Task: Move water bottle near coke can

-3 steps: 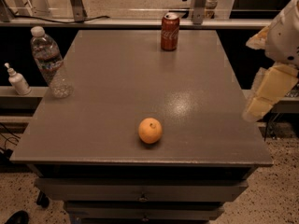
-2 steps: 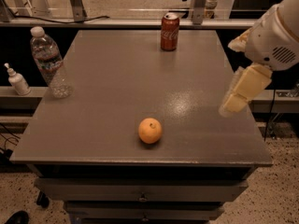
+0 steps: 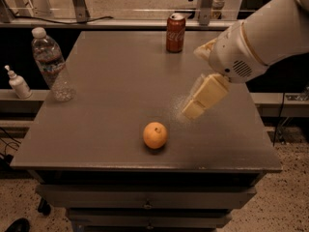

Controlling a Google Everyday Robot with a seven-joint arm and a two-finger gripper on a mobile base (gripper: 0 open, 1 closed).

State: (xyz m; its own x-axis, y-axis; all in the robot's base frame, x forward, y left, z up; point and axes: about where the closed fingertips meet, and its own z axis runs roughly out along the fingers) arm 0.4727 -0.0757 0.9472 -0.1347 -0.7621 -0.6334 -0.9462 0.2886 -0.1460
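Note:
The water bottle (image 3: 51, 65), clear with a white cap and a blue-and-white label, stands upright at the table's left edge. The coke can (image 3: 175, 32), red with a silver top, stands upright at the far middle of the table. My gripper (image 3: 200, 100) hangs from the white arm over the right half of the table, above the surface. It is far right of the bottle and in front of the can, touching neither.
A round orange fruit (image 3: 155, 135) lies near the table's front edge, left of the gripper. A small white pump bottle (image 3: 18, 83) stands on a ledge left of the grey table (image 3: 120, 81). Drawers sit under the table front.
The arm and gripper have moved leftward from beyond the table's right edge to over its right half. Bottle, can and orange have not moved.

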